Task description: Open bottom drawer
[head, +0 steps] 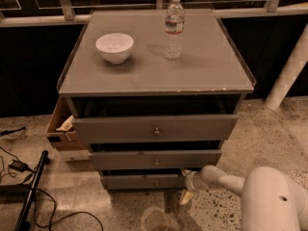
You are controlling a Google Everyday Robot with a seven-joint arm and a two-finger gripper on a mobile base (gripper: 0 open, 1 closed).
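The bottom drawer (139,182) is the narrowest grey front at the foot of the cabinet, with a small round knob (156,183) at its centre. It stands slightly out from the cabinet. My gripper (186,189) is at the drawer's right end, low near the floor, with one pale finger (185,197) pointing down. My white arm (226,179) reaches in from the lower right. The gripper is to the right of the knob, not on it.
Above are the mid-sized drawer (155,160) and the widest drawer (155,128), both pulled out a little. A white bowl (114,47) and a water bottle (174,27) stand on the cabinet top (211,76). A cardboard box (61,129) sits at the left. Cables (29,196) lie on the floor.
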